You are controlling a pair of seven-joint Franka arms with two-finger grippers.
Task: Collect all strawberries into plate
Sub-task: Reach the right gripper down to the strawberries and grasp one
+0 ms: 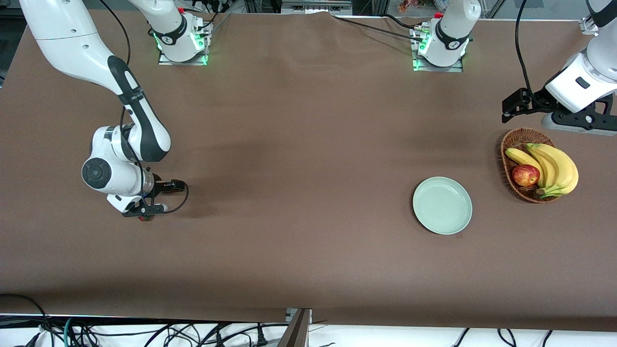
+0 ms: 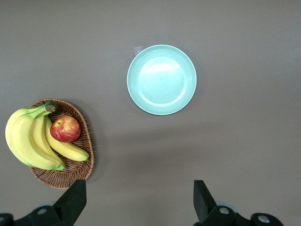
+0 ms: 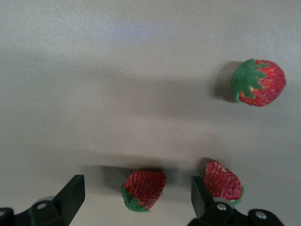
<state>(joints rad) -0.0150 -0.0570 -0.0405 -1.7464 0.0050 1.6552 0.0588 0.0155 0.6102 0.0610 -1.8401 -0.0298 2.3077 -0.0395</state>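
Note:
Three strawberries lie on the brown table at the right arm's end. My right gripper [image 3: 136,187] hangs low over them, open. One strawberry [image 3: 143,188] lies between its fingers and touches neither. A second strawberry [image 3: 223,181] sits just outside one finger, and a third strawberry [image 3: 258,83] lies farther off. In the front view only a red speck of strawberry [image 1: 143,219] shows under the right gripper [image 1: 143,212]. The mint-green plate [image 1: 442,205] [image 2: 162,80] has nothing on it. My left gripper [image 1: 581,120] [image 2: 139,193] waits high and open near the basket.
A wicker basket [image 1: 518,140] [image 2: 70,174] with bananas [image 1: 554,166] [image 2: 26,139] and a red apple [image 1: 525,175] [image 2: 65,129] stands beside the plate, toward the left arm's end. Bare brown table stretches between the strawberries and the plate.

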